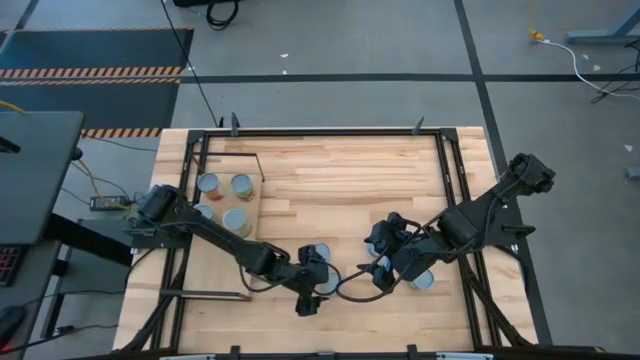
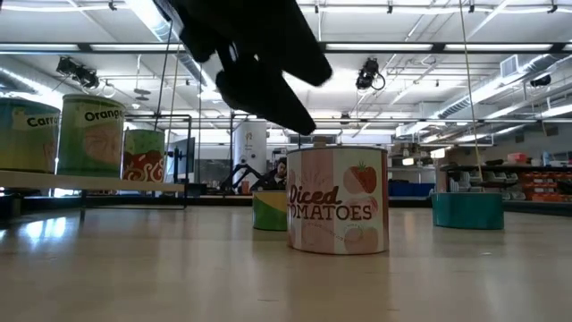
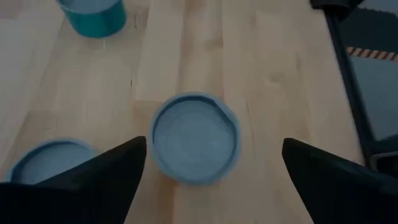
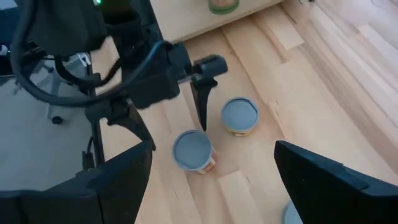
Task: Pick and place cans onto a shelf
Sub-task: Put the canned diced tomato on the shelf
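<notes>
A Diced Tomatoes can [image 2: 338, 199] with a silvery-blue top [image 3: 194, 138] stands upright on the tabletop near the front middle. My left gripper [image 3: 214, 142] hovers just over it, open, slanting down, one finger on either side and clear of it. A second can [image 4: 239, 116] stands close beside it. My right gripper [image 4: 212, 146] hangs open and raised to the right of both, holding nothing. At the table's left, the shelf [image 1: 222, 165] carries several cans [image 1: 242, 185], which show in the low view as labelled tins [image 2: 89, 134].
A teal can [image 2: 467, 210] and a yellow-green can [image 2: 268, 210] stand farther back on the table. One more can [image 1: 425, 280] sits under my right arm. A black metal frame [image 1: 450, 180] runs around the tabletop. Bare planks lie across the far middle.
</notes>
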